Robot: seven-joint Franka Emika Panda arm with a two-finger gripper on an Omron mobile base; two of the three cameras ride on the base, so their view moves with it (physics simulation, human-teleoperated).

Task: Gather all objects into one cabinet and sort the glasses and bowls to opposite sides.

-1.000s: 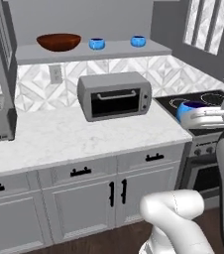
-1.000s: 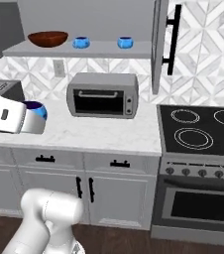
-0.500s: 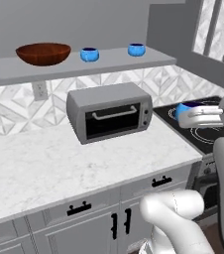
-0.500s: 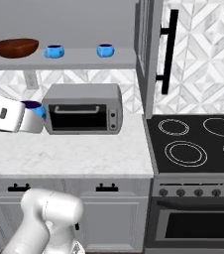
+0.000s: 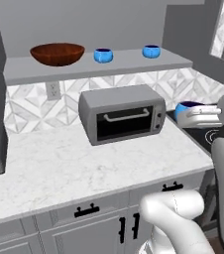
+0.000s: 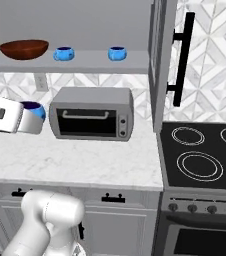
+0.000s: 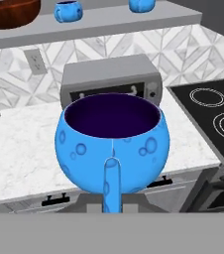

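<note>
Closest to me, the gripper (image 7: 112, 211) is clamped shut on a blue cup (image 7: 112, 141), holding it upright by the handle with its dark inside showing. From the base cameras that cup (image 5: 189, 107) rides out at the end of the arm, above the edge of the white marble counter (image 5: 84, 163) and well below the shelf.

Beyond it on the counter sits a grey toaster oven (image 6: 92, 120), door shut, and to one side the black stovetop (image 6: 205, 157).

Farther back and higher, the grey cabinet shelf (image 5: 104, 67) carries the wooden bowl (image 5: 57, 53) at one end, then two more blue cups (image 5: 103, 55) and (image 5: 151, 51), spaced apart toward the other end.

This looks like the carry step: a glass in hand, on its way to join the others. Next the arm needs to lift the cup clear over the toaster oven and set it down on bare shelf on the cups' side, away from the bowl, without bumping its neighbours.
</note>
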